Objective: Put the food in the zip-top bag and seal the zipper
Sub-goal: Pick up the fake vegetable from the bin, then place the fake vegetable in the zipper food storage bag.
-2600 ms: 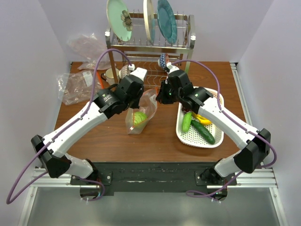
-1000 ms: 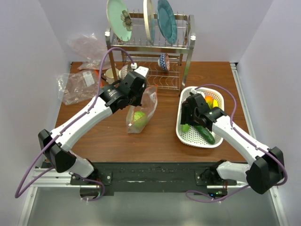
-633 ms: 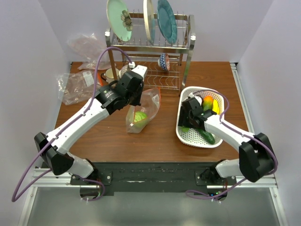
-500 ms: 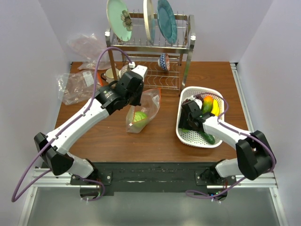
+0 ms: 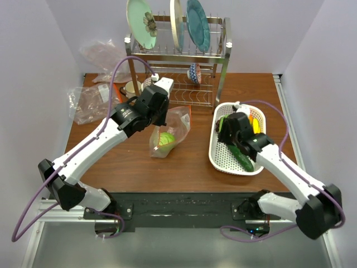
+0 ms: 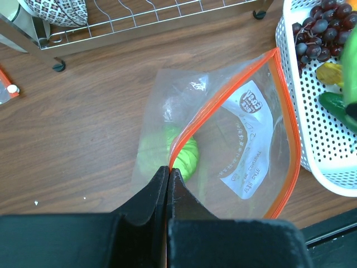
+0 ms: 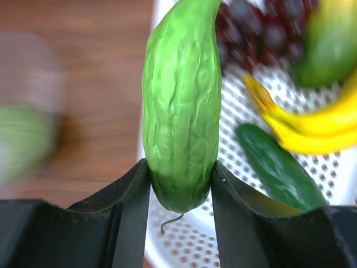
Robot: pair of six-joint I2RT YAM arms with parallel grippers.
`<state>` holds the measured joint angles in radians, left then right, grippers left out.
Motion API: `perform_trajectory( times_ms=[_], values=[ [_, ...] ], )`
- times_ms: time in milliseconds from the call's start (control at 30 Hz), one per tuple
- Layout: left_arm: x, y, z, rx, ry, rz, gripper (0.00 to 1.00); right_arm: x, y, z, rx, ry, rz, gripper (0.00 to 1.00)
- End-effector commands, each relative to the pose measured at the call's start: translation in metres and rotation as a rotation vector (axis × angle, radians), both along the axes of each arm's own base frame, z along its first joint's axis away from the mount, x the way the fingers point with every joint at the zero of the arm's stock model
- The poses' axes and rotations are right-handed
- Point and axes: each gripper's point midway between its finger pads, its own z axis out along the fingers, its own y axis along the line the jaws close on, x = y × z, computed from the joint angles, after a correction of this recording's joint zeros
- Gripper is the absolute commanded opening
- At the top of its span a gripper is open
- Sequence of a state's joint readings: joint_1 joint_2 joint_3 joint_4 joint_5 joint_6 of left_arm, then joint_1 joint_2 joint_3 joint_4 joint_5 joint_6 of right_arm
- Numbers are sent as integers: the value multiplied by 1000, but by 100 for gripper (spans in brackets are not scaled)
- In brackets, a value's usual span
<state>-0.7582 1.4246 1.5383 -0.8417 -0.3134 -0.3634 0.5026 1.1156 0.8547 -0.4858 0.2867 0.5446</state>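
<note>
The zip-top bag (image 5: 170,131) stands open at the table's middle, with the green cabbage (image 5: 165,139) inside. My left gripper (image 6: 168,168) is shut on the bag's orange-red zipper (image 6: 287,128) at its near corner and holds the mouth open; the cabbage (image 6: 187,156) shows below. My right gripper (image 7: 179,184) is shut on a light green cucumber (image 7: 181,100) and holds it above the left end of the white basket (image 5: 223,162). A dark cucumber (image 7: 279,167), bananas (image 7: 312,131) and grapes (image 7: 262,28) lie in the basket. The orange fruit is not clearly visible.
A metal dish rack (image 5: 178,56) with plates stands at the back, a patterned bowl (image 6: 56,8) under it. Crumpled clear bags (image 5: 92,100) lie at the back left. The basket sits just right of the bag.
My right gripper left the bag's mouth, went down into the basket, shut on the light green cucumber and lifted it. My left gripper kept its hold on the zipper.
</note>
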Motion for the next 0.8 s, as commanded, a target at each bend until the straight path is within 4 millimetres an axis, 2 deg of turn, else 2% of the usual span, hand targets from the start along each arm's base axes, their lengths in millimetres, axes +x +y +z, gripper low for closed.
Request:
perform_trajectory(
  times_ms=[0, 33, 100, 267, 333, 367, 533, 567, 767],
  values=[
    [3, -1, 18, -50, -56, -6, 0, -1, 35, 85, 131, -175, 229, 33],
    [4, -2, 19, -53, -57, -6, 0, -10, 53, 97, 203, -184, 325, 33],
    [3, -3, 17, -55, -52, -10, 0, -16, 74, 127, 292, -240, 424, 34],
    [3, -4, 17, -61, -51, -12, 0, -36, 118, 165, 463, -238, 611, 35],
    [3, -4, 16, -60, -51, -11, 0, -39, 130, 162, 491, -189, 643, 35],
    [3, -3, 17, -60, -54, -8, 0, -48, 139, 166, 528, -165, 688, 35],
    [2, -5, 20, -81, -65, -17, 0, -64, 164, 145, 579, -2, 756, 35],
    [2, -5, 21, -84, -68, -18, 0, -71, 170, 146, 599, 27, 778, 35],
    [-1, -8, 28, -116, -85, -41, 0, -71, 180, 131, 644, 196, 714, 35]
  ],
)
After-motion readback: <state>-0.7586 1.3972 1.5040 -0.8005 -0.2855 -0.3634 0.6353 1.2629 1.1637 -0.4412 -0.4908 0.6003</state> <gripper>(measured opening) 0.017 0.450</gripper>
